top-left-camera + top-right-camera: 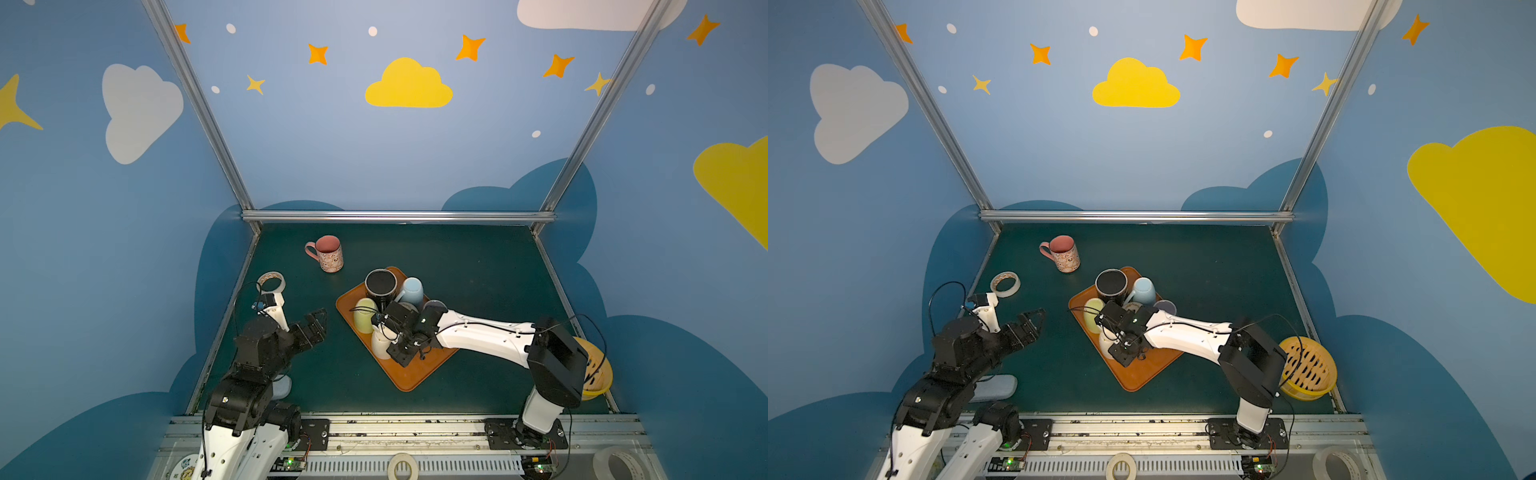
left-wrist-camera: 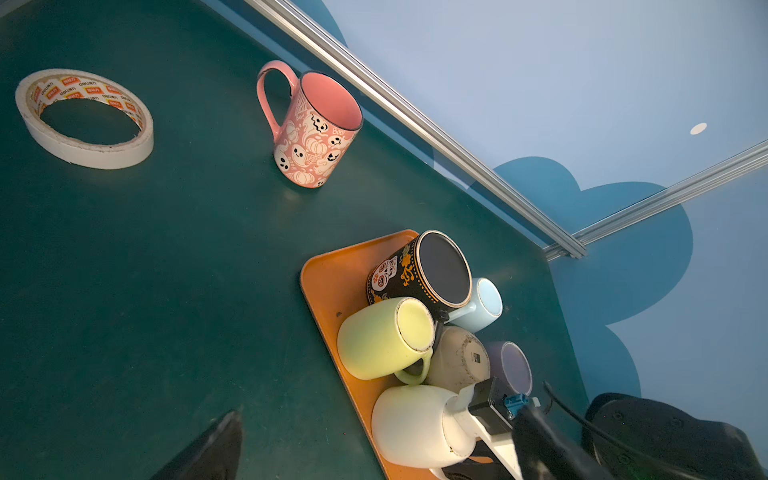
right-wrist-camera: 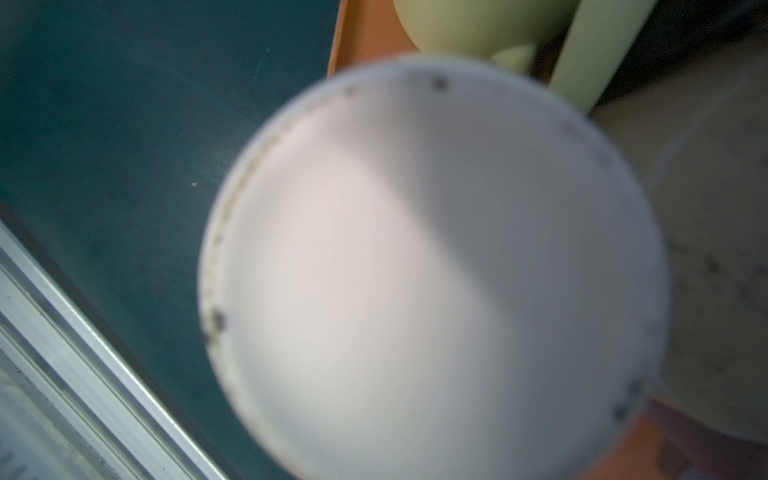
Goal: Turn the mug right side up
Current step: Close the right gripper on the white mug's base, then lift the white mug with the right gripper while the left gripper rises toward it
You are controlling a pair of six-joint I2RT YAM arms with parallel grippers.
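- White mug [image 1: 380, 344], base up, stands at the near left edge of the orange tray [image 1: 409, 374]; its blurred underside fills the right wrist view [image 3: 415, 270].
- Right gripper [image 1: 387, 330] sits directly over this mug; its fingers are hidden, so whether the jaws grip it cannot be told.
- Yellow-green mug [image 1: 365, 316], black mug [image 1: 380, 284] and light blue mug [image 1: 411, 289] crowd the tray just behind, bases up.
- Left gripper [image 1: 316, 321] hovers over the green mat [image 1: 457, 257] left of the tray, jaws spread wide, holding nothing.
- Pink mug [image 1: 328, 254] stands upright farther back; a tape roll [image 1: 271, 282] lies near the left wall.
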